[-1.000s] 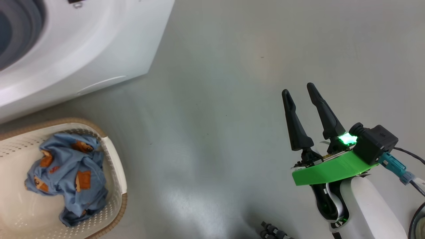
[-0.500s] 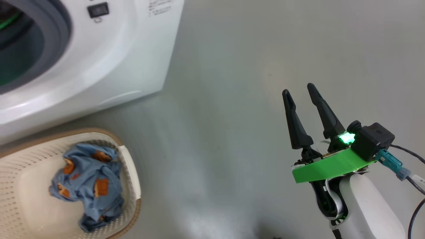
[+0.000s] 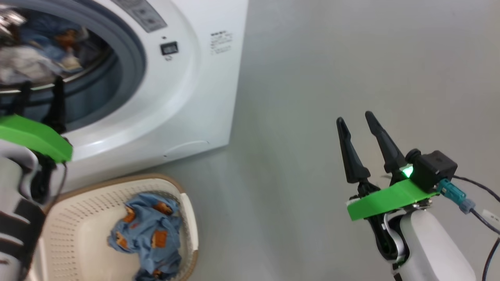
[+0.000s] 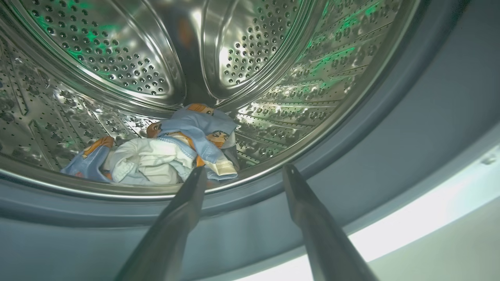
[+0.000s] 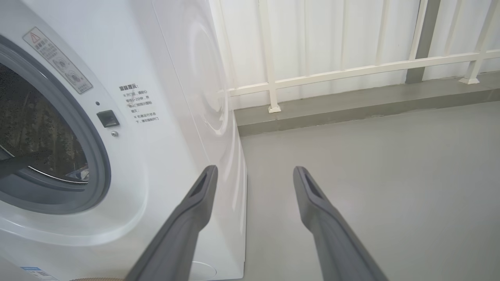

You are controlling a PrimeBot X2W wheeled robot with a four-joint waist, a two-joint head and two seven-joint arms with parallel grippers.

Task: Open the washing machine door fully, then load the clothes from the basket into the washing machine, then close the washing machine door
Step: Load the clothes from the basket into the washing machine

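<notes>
My left gripper (image 4: 244, 168) gapes empty at the washing machine (image 3: 195, 86) mouth, so the clothes (image 4: 168, 152) lie in its drum (image 4: 250, 47) | more wait in the basket (image 3: 78, 218) below | my right gripper (image 3: 354, 118) hangs spread, clear of loading.

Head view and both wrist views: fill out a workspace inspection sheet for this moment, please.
Surface: grey floor, glossy and bare.
Job's things: washing machine has its mouth open; clothes lie in the drum; a blue bundle lies in the basket in front of the machine.
Clutter: nothing seen.
Tools: left tool open, empty, at the drum mouth; right tool open, empty, over the floor.
Cables: teal-plugged cable at the right wrist.
Surroundings: white railing behind.
</notes>
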